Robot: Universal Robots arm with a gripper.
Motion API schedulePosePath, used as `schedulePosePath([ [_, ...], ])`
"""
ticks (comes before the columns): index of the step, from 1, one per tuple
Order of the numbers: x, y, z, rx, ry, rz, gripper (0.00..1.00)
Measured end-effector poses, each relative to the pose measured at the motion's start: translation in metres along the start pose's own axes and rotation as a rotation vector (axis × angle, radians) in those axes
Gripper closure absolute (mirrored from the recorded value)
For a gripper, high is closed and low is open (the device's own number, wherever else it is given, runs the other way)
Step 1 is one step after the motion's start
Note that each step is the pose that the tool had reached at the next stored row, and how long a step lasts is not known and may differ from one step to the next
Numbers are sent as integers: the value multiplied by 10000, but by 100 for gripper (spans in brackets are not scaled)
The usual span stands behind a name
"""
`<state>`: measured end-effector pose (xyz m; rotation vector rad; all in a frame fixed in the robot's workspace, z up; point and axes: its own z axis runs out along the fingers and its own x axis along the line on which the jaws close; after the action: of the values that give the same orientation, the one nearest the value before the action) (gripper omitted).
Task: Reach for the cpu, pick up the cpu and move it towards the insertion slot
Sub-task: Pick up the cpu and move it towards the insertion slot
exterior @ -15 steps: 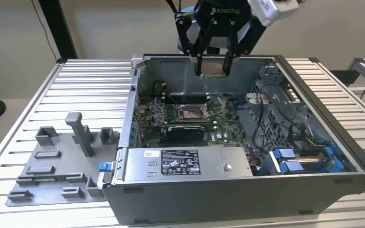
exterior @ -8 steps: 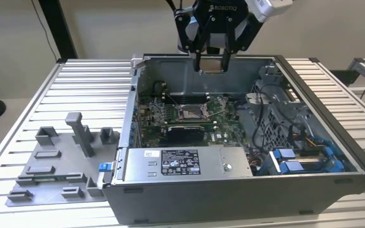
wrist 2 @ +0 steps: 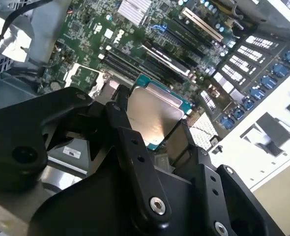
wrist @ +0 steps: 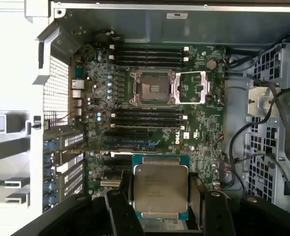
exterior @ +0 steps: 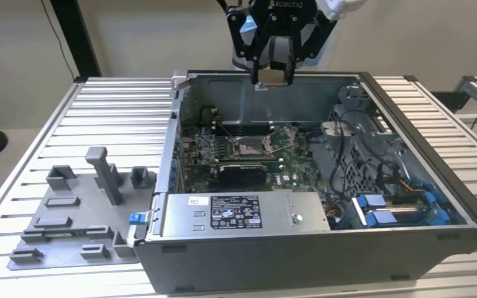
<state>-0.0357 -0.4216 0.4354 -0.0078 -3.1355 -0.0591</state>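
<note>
We've got the claw (exterior: 273, 76) clamped on the cpu (wrist: 160, 191), hanging above the open computer case (exterior: 437, 186). The insertion slot (wrist: 151, 87) sits open on the motherboard (wrist: 204, 132) below.

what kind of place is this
Probably a robotics lab bench for computer assembly: an open computer case on a slatted metal table, a grey fixture plate beside it, the end effector holding a cpu.
</note>
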Motion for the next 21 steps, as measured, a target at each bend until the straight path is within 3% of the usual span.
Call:
schedulePosePath([
  [21, -8, 785, 121, 0, 0, 1, 100],
])
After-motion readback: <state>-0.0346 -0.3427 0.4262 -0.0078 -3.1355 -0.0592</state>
